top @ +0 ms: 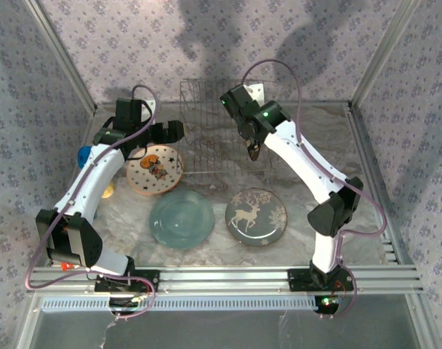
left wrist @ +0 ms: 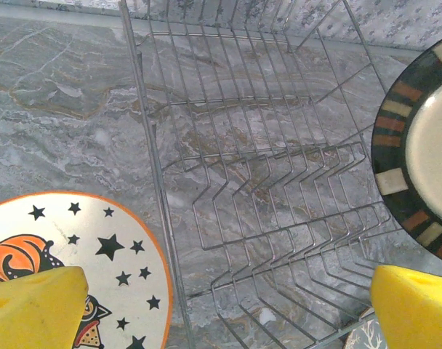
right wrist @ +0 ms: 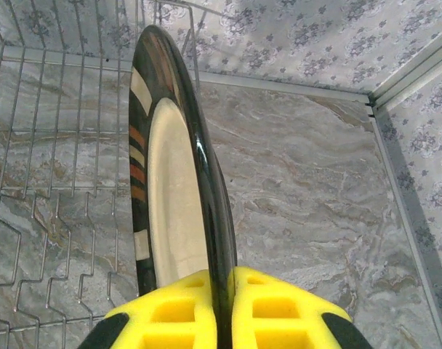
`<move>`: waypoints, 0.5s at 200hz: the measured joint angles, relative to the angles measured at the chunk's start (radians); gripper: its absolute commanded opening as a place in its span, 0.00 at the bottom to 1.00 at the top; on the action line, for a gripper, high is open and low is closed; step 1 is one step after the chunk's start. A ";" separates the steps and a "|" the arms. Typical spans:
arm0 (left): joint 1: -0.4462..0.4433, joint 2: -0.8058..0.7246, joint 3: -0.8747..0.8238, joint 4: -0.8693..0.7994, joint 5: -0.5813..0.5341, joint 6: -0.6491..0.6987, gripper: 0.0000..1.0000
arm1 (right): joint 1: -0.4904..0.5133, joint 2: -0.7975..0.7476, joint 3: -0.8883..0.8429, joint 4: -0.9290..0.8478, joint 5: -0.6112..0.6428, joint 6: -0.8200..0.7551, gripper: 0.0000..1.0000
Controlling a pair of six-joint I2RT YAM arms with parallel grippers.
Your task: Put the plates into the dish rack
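Note:
My right gripper (right wrist: 224, 309) is shut on the rim of the glossy black plate (right wrist: 175, 211), which has a cream centre and striped border. It holds the plate on edge above the right end of the dish rack (right wrist: 54, 182), a silvery wire rack (top: 206, 134). My left gripper (left wrist: 228, 320) is open over the rack's (left wrist: 264, 182) left part with nothing between its yellow fingers (left wrist: 35, 309). The cream plate with stars (top: 154, 169) lies flat on the table to the left of the rack; the teal plate (top: 181, 218) and the deer plate (top: 256, 216) lie flat in front of it.
A small blue cup (top: 84, 155) stands at the left, partly behind my left arm. Metal frame posts and patterned walls close in the marble table (top: 323, 131) on the left, right and back.

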State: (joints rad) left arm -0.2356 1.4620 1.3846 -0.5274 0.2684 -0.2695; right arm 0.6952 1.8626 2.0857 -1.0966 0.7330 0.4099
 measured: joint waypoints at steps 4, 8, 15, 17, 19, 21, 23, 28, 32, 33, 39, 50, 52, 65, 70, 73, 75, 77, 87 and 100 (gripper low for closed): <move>0.000 0.000 0.000 0.000 0.000 0.000 1.00 | 0.002 0.004 0.000 0.000 0.000 0.000 0.00; 0.000 0.000 0.000 0.000 0.000 0.000 1.00 | 0.003 0.008 0.000 -0.001 0.000 0.000 0.00; 0.000 0.000 0.000 0.000 0.000 0.000 0.99 | 0.006 0.014 0.000 -0.003 0.001 0.000 0.00; 0.000 0.000 0.000 0.000 0.000 0.000 1.00 | 0.006 0.016 0.000 -0.004 0.001 0.000 0.00; 0.000 0.000 0.000 0.000 0.000 0.000 0.99 | 0.007 0.018 0.000 -0.005 0.001 0.000 0.00; 0.000 0.000 0.000 0.000 0.000 0.000 0.99 | 0.008 0.019 0.000 -0.006 0.002 0.000 0.00; 0.000 0.000 0.000 0.000 0.000 0.000 0.99 | 0.009 0.022 0.001 -0.008 0.002 0.000 0.00; 0.000 0.000 0.000 0.000 0.000 0.000 0.99 | 0.011 0.026 0.003 -0.011 0.003 0.000 0.00; 0.000 0.000 0.000 0.000 0.000 0.000 0.99 | 0.013 0.031 0.007 -0.016 0.006 0.001 0.00; 0.000 0.000 0.000 0.000 0.000 0.000 0.99 | 0.013 0.031 0.008 -0.016 0.006 0.001 0.00; 0.000 0.000 0.000 0.000 0.000 0.000 0.99 | 0.016 0.039 0.016 -0.023 0.006 0.003 0.00; 0.000 0.000 0.000 0.000 0.000 0.000 1.00 | 0.022 0.047 0.023 -0.026 0.009 0.003 0.00; 0.000 0.000 0.000 0.000 0.000 0.000 1.00 | 0.022 0.048 0.024 -0.027 0.010 0.003 0.00; 0.000 0.000 0.000 0.000 0.000 0.000 0.99 | 0.029 0.057 0.034 -0.034 0.018 0.003 0.00; 0.000 0.000 0.000 0.000 0.000 0.000 0.99 | 0.031 0.059 0.037 -0.037 0.020 0.003 0.00; 0.000 0.000 0.000 0.000 0.000 0.000 0.99 | 0.032 0.060 0.039 -0.039 0.020 0.004 0.00; 0.000 0.000 0.000 0.000 0.000 0.000 0.99 | 0.032 0.060 0.040 -0.040 0.020 0.005 0.00; 0.000 0.000 0.000 0.000 0.000 0.000 0.99 | 0.033 0.060 0.040 -0.040 0.020 0.005 0.00; 0.000 0.000 0.000 0.000 0.000 0.000 0.99 | 0.034 0.061 0.042 -0.042 0.021 0.008 0.00; 0.000 0.000 0.000 0.000 0.000 0.000 0.99 | 0.035 0.061 0.046 -0.045 0.021 0.008 0.00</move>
State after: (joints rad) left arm -0.2356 1.4620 1.3846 -0.5274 0.2687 -0.2695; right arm 0.7303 1.9232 2.1319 -1.1412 0.7536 0.4183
